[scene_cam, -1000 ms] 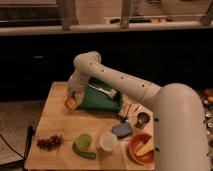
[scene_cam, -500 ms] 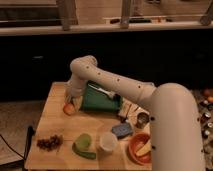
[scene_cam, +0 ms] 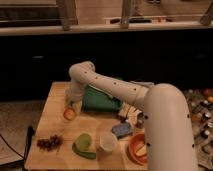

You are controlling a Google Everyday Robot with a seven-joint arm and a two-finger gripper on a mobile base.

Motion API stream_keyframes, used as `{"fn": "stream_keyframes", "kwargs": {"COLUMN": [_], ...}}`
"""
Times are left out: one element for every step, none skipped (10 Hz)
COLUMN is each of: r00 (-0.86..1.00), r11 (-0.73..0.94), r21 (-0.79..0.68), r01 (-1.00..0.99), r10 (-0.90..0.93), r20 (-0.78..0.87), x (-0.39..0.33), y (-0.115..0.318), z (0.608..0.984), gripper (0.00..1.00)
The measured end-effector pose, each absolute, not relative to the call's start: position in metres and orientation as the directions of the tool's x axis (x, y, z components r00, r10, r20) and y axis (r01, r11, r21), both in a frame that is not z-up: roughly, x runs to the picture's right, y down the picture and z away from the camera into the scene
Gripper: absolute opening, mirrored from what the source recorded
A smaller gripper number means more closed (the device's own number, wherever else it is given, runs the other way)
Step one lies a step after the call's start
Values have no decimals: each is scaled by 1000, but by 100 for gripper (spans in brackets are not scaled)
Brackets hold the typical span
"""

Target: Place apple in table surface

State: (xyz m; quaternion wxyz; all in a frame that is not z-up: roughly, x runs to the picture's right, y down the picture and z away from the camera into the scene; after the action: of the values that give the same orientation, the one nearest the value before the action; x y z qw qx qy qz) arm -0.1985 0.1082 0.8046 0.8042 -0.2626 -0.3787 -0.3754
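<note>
The apple (scene_cam: 69,114) is a small orange-red fruit with a yellowish patch, at the tip of my gripper (scene_cam: 70,110), low over the left half of the light tan wooden table surface (scene_cam: 52,122). The gripper hangs from the white arm that reaches in from the right, just left of the dark green tray (scene_cam: 100,99). I cannot tell whether the apple touches the wood.
A dark purple grape bunch (scene_cam: 49,143) lies at the front left. A green object (scene_cam: 83,145), a white cup (scene_cam: 108,142), a blue item (scene_cam: 122,130) and an orange bowl (scene_cam: 138,148) stand along the front. The white arm covers the table's right side.
The gripper with the apple has moved down and toward the table's front left, away from the green tray.
</note>
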Motion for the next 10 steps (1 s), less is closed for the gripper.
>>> {"fn": "stream_keyframes", "kwargs": {"r00": [429,427,425,423,423,423,420,416,410,403], "r11": [577,575,572,570,569,568,565,562,557,554], "r21": [-139,-140,-143,-146,-149,-152,-154,-154,-152,-150], "r01": [805,806,807,808,809,809,811,813,817,819], "r10": [-404,-400,-395,-390,-386,-382,-378,-375,-373,-370], "r20": [808,811,815,818,820,822,825,828,832,837], "x": [-200,-202,-204,-205,-206,-206,-207,-208,-210,-212], "y": [113,117,121,124,128,130,134,137,140,143], "z": [810,814,818,822,826,828,830,831,830,830], "gripper": [0,0,0,0,0,0,0,0,0,0]}}
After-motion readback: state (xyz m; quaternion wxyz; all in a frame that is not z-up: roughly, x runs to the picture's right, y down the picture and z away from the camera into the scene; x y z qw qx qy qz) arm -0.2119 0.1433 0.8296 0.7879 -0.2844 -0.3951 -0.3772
